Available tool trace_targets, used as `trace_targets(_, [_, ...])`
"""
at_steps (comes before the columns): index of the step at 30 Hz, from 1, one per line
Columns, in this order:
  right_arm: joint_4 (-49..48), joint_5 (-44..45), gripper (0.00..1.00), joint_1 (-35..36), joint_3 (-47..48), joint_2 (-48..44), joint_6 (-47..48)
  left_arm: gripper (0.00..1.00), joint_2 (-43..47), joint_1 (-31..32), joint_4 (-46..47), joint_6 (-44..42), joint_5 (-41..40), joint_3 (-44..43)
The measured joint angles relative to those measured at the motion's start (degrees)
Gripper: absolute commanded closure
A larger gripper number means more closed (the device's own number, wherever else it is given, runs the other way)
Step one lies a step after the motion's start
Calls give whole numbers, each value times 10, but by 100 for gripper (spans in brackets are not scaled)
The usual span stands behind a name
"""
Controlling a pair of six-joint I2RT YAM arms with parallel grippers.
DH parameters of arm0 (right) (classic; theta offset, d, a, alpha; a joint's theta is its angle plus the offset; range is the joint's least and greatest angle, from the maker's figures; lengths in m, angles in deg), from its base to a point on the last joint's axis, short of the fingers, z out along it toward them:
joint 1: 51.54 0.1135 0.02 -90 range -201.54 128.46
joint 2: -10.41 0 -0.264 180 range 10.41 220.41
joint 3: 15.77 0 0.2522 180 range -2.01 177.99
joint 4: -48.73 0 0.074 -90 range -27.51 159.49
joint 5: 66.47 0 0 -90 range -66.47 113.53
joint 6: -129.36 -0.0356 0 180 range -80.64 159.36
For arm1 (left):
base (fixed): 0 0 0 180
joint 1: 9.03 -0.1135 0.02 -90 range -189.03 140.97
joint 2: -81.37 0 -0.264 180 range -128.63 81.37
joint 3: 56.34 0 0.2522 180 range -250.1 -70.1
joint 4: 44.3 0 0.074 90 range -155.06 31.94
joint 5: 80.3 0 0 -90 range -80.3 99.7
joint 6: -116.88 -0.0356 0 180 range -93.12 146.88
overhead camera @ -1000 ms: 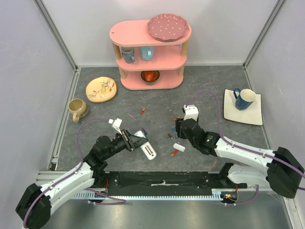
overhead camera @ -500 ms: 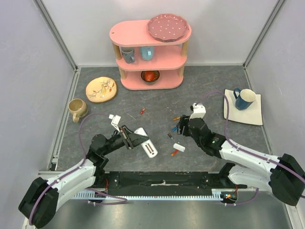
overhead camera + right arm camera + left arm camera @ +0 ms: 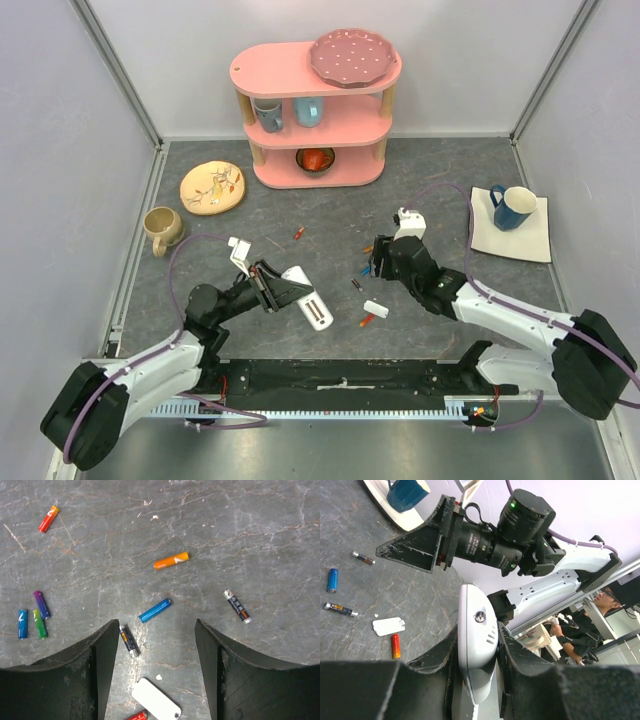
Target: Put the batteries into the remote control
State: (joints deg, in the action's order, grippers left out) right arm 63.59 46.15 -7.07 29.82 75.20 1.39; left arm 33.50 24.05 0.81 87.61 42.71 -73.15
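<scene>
The grey stone-look table (image 3: 440, 180) carries a pink shelf (image 3: 300, 70) at its far edge. Near the front, left of centre, the left gripper (image 3: 278, 292) is clenched on the remote control (image 3: 477, 630). In the left wrist view the slim white handset is pinched between the two dark fingers (image 3: 437, 660), with a small round stud on its end. From above, two dark strips run along its face. Any lettering on it is too small to make out. The right gripper (image 3: 156, 625) hovers right of centre, jaws spread with nothing between them, over the batteries scattered on the table. A small white cover (image 3: 156, 706) lies flat below the jaws. In the gap between the fingertips lie a blue battery (image 3: 155, 610) and a dark battery (image 3: 129, 640). An orange battery (image 3: 171, 560) lies just beyond, and a dark grey battery (image 3: 236, 606) lies off to the right. A purple battery (image 3: 41, 604) and a green battery (image 3: 39, 623) lie close together at the left. The print on the cells cannot be read
</scene>
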Motion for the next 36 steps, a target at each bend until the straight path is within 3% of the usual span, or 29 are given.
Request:
trace_targets(6, [40,-3,28,-18,68,54,31,98,27,0,-9,4,-9,0])
trace_targets(12, [65,-3,37,-44,115,110,45,98,66,0,-96,9,-53,1])
trace_targets(20, [85,-10,46,-72,115,133,14,98,184,0,-249,10,-133,2])
trace_targets(26, [97,-2,55,-81,114,138,4,98,236,0,-304,10,-155,3])
trace_targets(36, [108,3,52,-116,83,148,16,98,233,0,-325,10,-162,3])
